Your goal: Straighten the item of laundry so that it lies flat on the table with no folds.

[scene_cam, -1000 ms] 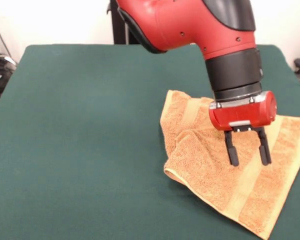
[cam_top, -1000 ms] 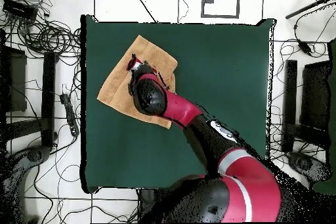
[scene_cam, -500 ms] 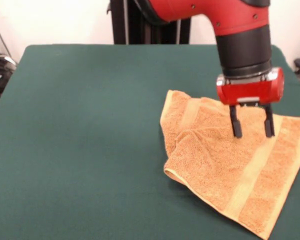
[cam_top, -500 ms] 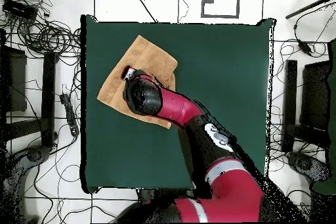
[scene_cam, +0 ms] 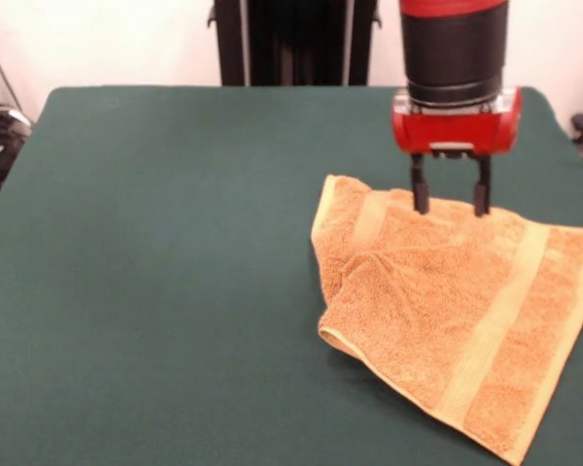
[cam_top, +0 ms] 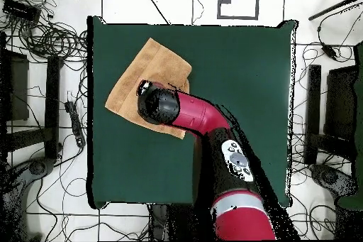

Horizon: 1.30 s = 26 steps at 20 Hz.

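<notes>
**Towel rumpled, hand open above it**

While the towel lies on the green tabletop toward one side, its left part is bunched into a fold. Over its far edge hangs the hand, fingers spread apart and holding nothing, tips well above the cloth. From overhead, the arm covers part of the towel.

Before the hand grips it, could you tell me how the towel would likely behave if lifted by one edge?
The towel already bunches in a soft fold, so it would probably drape limply. Its terry pile on the table suggests it drags, not slides.
</notes>
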{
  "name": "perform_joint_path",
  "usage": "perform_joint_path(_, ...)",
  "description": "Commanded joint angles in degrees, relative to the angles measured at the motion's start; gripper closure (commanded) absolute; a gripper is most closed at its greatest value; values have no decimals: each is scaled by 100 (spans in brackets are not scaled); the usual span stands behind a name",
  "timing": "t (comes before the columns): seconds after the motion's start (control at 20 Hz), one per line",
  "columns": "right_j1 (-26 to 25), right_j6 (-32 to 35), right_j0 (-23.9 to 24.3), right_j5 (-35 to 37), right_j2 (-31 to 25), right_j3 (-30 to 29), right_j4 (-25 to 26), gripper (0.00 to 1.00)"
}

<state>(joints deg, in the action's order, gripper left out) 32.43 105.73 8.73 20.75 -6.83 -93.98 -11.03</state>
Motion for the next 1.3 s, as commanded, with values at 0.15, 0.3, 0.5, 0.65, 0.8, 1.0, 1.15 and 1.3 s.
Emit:
perform_joint_path(0.15,-225,572,-329,887,699,413,490,0)
perform_joint_path(0.3,-290,504,-369,901,746,458,639,0)
perform_joint_path(0.5,-366,408,-408,908,791,517,859,0)
perform_joint_path(0.65,-471,347,-351,677,716,459,1007,0)
perform_joint_path(0.8,-659,325,-235,422,624,417,1103,0)
perform_joint_path(1.0,-765,372,-262,522,615,429,1189,0)
perform_joint_path(1.15,-844,401,-266,621,590,429,1186,0)
perform_joint_path(1.3,-888,375,-258,706,572,441,1248,0)
